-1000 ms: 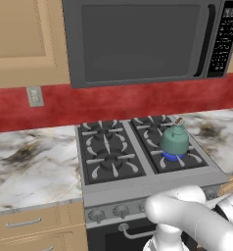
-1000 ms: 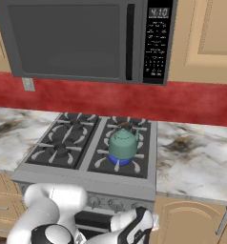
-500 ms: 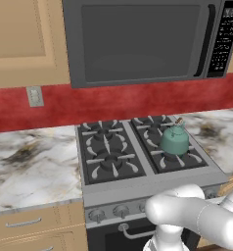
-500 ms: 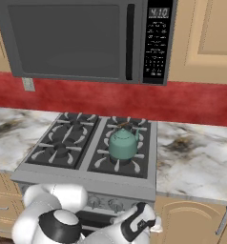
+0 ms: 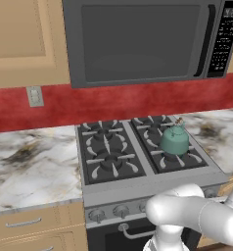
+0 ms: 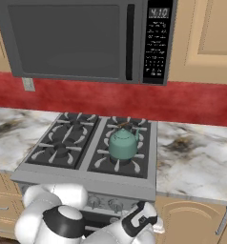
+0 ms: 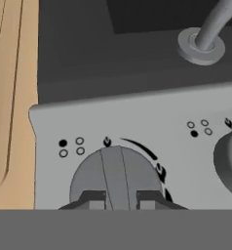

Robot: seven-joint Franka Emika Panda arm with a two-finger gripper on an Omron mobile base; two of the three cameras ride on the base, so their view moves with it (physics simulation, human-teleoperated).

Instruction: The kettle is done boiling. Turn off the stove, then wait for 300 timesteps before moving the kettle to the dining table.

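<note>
A second ago a small blue flame burned under the kettle (image 5: pixel 174 140); now no flame shows there, so the burner seems to be off. I judge the first step done, and the wait comes next, before any move to the dining table.

In the hand view the gripper (image 7: pixel 118 199) is nearly shut, its fingers (image 7: pixel 93 200) pressed on both sides of the ridge of a knob (image 7: pixel 115 176) on the stove (image 6: pixel 63 177). A second knob (image 7: pixel 230 158) is at 3 o'clock from it, and the oven handle (image 7: pixel 210 29) at 1 o'clock.

The kettle stands upright on the front right burner. The microwave (image 5: pixel 143 41) hangs at 12 o'clock over the stove and leaves limited room to lift. The marble counter (image 5: pixel 30 166) lies at 9 o'clock.
</note>
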